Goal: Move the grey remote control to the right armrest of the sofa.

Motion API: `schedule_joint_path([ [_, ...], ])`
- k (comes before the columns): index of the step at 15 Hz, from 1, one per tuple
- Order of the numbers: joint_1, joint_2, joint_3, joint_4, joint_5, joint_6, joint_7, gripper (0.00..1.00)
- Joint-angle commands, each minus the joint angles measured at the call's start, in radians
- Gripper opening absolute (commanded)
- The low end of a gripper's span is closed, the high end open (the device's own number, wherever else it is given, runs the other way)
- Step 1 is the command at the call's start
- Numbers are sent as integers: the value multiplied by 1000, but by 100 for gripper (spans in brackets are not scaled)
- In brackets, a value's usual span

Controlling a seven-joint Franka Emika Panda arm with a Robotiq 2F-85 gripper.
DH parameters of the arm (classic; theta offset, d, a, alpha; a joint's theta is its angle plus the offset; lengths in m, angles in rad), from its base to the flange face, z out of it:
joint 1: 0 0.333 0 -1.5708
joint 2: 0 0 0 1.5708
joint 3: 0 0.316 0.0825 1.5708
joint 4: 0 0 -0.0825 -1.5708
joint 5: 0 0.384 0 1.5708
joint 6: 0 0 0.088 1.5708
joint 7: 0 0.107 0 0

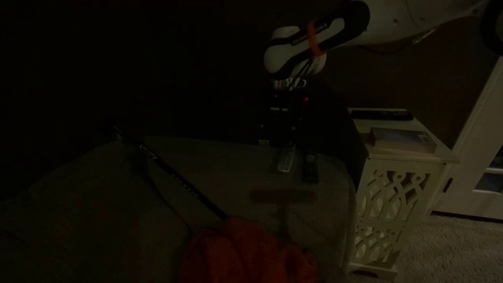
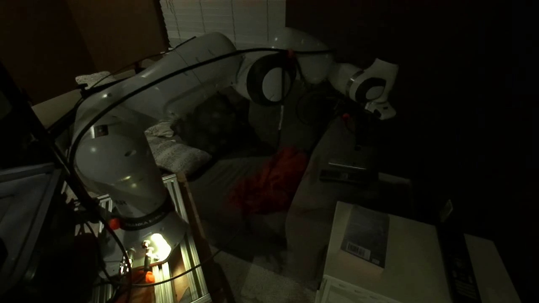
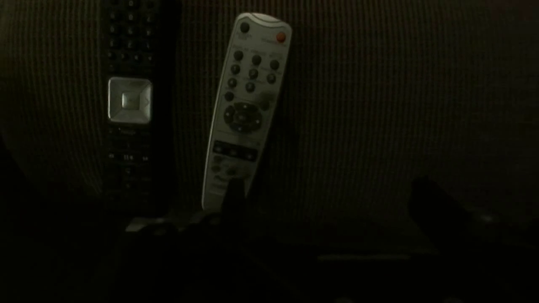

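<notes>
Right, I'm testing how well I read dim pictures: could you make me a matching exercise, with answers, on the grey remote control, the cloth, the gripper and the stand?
1. grey remote control
2. cloth
3. gripper
4. stand

A. open
B. beside a black remote
C. pale, lattice-sided
D. red, crumpled

Pairs: 1-B; 2-D; 3-A; 4-C

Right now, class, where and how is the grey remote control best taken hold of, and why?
Probably across the middle of the grey remote control, from straight above, with the open gripper closing on its two long edges. It is slim, lies buttons-up on the sofa, and the visible gap to the dark remote beside it seems to leave room on that side.
</notes>
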Motion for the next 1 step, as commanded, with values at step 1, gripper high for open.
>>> schedule_joint_path([
  [1,-5,-34,18,-19,-19,3,-43,100],
])
